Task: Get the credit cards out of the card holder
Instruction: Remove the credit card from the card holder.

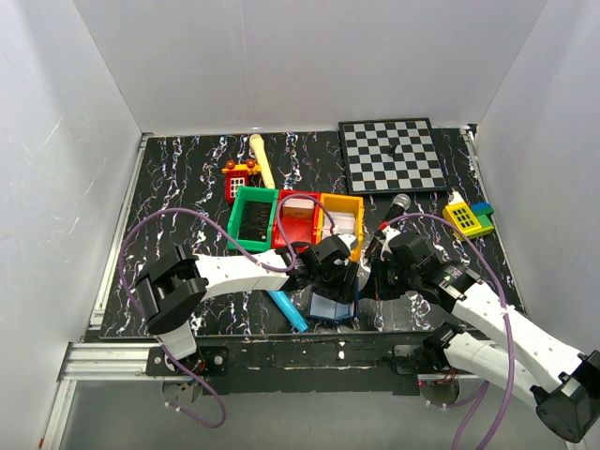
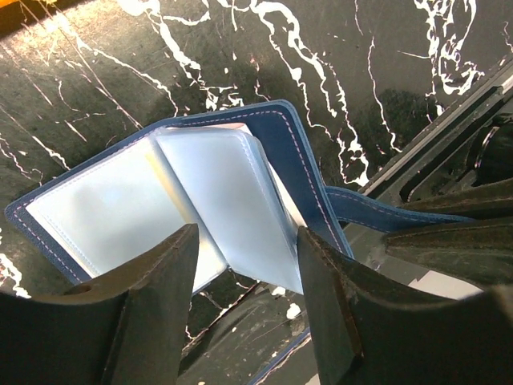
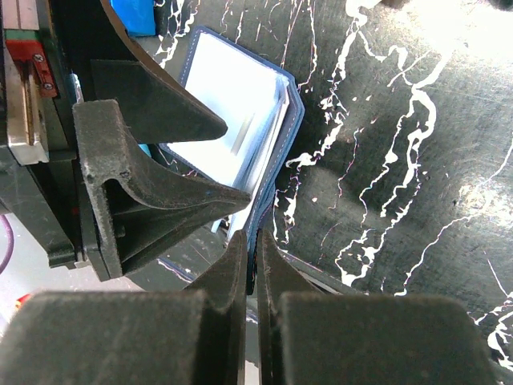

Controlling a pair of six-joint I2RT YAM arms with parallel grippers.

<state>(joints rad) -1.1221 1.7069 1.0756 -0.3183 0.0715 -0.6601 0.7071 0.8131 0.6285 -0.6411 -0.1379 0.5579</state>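
Note:
The card holder (image 1: 333, 307) lies spread open at the table's near edge, navy outside, with light blue-grey pockets (image 2: 216, 184) facing up. My left gripper (image 2: 247, 241) is open over it, one finger (image 2: 160, 289) on each side of a raised inner pocket leaf (image 2: 240, 208). My right gripper (image 3: 252, 241) is shut on the navy cover's edge (image 3: 276, 172); in the top view this gripper (image 1: 375, 277) sits just right of the holder. The left gripper's fingers (image 3: 160, 200) show in the right wrist view over the pockets (image 3: 232, 104). The credit cards are hidden inside the pockets.
Green (image 1: 253, 217), red (image 1: 298, 220) and yellow (image 1: 342, 220) bins stand just behind the grippers. A cyan tube lies left of the holder. A chessboard (image 1: 392, 155) is at the back right and a yellow toy (image 1: 467, 217) at the right. The metal rail (image 2: 449, 136) borders the near edge.

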